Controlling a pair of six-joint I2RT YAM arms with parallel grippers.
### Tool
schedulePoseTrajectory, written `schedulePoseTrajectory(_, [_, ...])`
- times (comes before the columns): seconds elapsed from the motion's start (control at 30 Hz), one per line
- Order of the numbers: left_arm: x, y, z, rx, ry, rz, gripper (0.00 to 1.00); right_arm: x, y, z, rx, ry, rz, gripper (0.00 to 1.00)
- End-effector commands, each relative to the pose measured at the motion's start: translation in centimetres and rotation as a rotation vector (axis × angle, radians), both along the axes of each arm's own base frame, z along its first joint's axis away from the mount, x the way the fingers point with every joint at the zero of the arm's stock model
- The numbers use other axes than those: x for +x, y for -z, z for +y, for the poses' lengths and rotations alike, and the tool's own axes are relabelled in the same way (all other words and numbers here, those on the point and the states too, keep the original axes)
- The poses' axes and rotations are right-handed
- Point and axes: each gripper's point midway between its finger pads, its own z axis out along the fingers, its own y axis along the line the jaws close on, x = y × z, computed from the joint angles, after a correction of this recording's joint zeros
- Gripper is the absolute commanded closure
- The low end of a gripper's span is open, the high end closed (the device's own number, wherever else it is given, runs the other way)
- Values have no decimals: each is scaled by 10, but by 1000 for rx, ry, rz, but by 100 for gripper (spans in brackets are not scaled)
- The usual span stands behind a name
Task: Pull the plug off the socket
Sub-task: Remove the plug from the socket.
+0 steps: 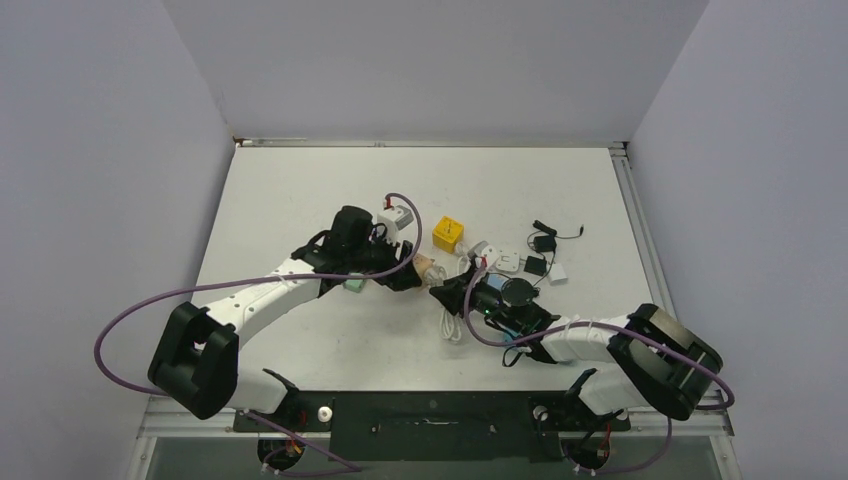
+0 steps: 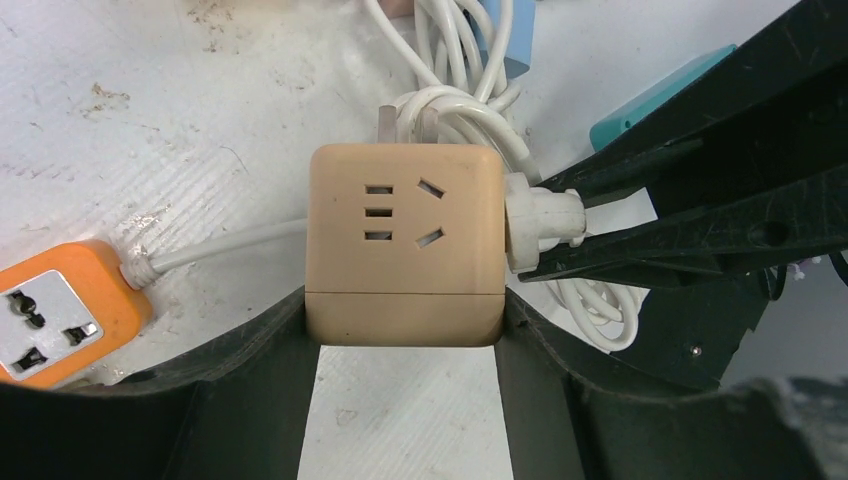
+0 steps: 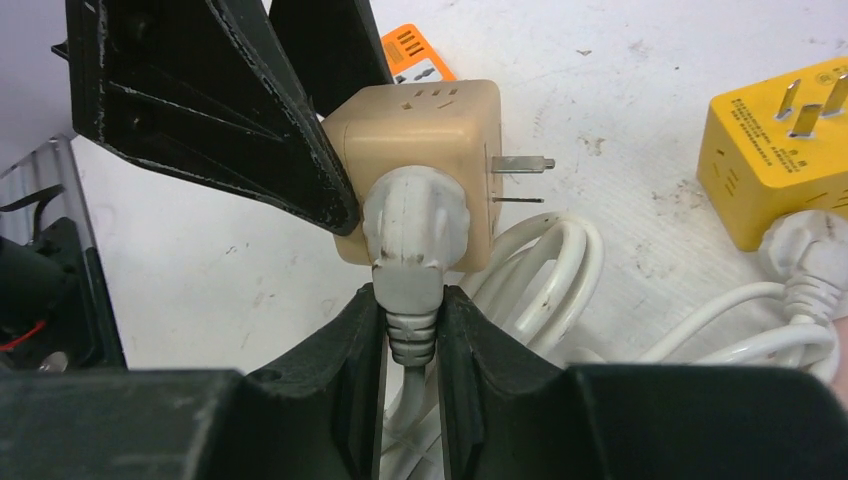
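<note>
A beige cube socket (image 2: pixel 403 245) is held up above the white table near its middle (image 1: pixel 425 267). My left gripper (image 2: pixel 403 315) is shut on it, one finger pressed against each side of its near half. A white plug (image 3: pixel 412 225) is seated in the socket's side face, its body flush against the cube. My right gripper (image 3: pixel 410 310) is shut on the plug's neck and strain relief. In the left wrist view the plug (image 2: pixel 545 218) sticks out of the cube's right side between the right gripper's black fingers (image 2: pixel 680 170). Two bare metal prongs (image 3: pixel 520 165) project from another face of the cube.
A coil of white cable (image 3: pixel 545 280) lies right behind the socket. A yellow cube adapter (image 3: pixel 775 160) with its own white plug sits to the right; an orange socket (image 2: pixel 55 310) lies left. A teal block (image 2: pixel 660 95) and small black adapters (image 1: pixel 543 243) lie nearby.
</note>
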Motion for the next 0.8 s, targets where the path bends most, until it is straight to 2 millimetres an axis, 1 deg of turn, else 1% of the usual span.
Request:
schedulePoseTrajectory(0.0, [16, 3, 19, 94, -39, -97, 100, 7, -47, 5, 204, -36, -42, 95])
schedulePoseTrajectory(0.07, [19, 5, 23, 114, -68, -96, 100, 5, -46, 9, 186, -37, -52, 95])
schedulePoseTrajectory(0.2, [30, 16, 40, 173, -165, -58, 100, -4, -47, 17, 113, -10, -118, 95])
schedulePoseTrajectory(0.33, [41, 23, 57, 184, -252, -6, 100, -24, -49, 32, -14, 26, -237, 95])
schedulePoseTrajectory(0.37, [43, 23, 59, 184, -263, 0, 100, -33, -49, 38, -42, 22, -267, 95])
schedulePoseTrajectory(0.43, [45, 24, 63, 184, -280, 4, 100, -40, -47, 43, -91, 30, -308, 95])
schedulePoseTrajectory(0.5, [45, 24, 64, 186, -283, 3, 100, -44, -45, 48, -118, 31, -326, 95])
schedulePoseTrajectory(0.63, [44, 23, 59, 167, -262, 2, 100, -43, -46, 47, -95, 41, -305, 95])
schedulePoseTrajectory(0.7, [42, 21, 56, 154, -243, 0, 100, -36, -47, 41, -46, 46, -263, 95])
schedulePoseTrajectory(0.77, [40, 18, 51, 137, -217, -15, 100, -25, -51, 30, 33, 47, -204, 95])
